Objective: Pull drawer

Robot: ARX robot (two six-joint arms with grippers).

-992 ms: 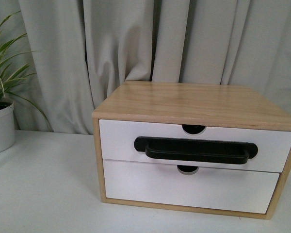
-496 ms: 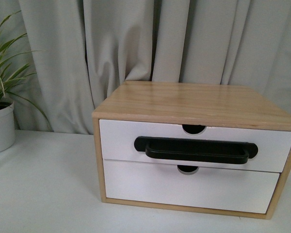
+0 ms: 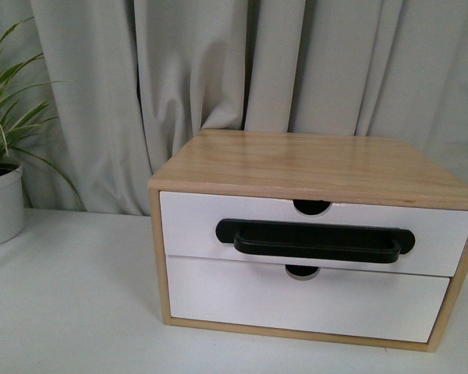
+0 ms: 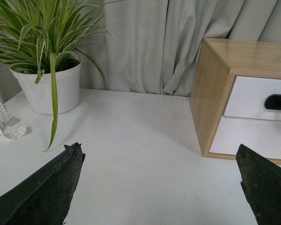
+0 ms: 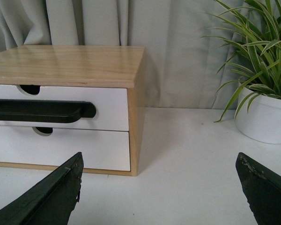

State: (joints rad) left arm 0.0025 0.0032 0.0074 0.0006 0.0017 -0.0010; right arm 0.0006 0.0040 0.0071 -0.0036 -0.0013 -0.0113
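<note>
Top drawer (image 3: 189, 224) sits closed, flush in the wooden cabinet (image 3: 312, 165) on the white bench (image 3: 70, 304), with its black bar handle (image 3: 315, 240) untouched. The left end effector (image 4: 159, 149) and right end effector (image 5: 159, 157) are spread wide, empty, clear of the cabinet.

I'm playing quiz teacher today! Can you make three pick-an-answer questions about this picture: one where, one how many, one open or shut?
1. Where is the black handle? A) upper drawer B) lower drawer C) a door
2. How many white drawer fronts? A) one B) two C) four
3. The handled drawer is: A) shut B) half out C) removed
Answers: 1 A, the bar sits on the upper front. 2 B, the upper drawer sits above the lower drawer. 3 A, its front sits flush in the cabinet.
</note>
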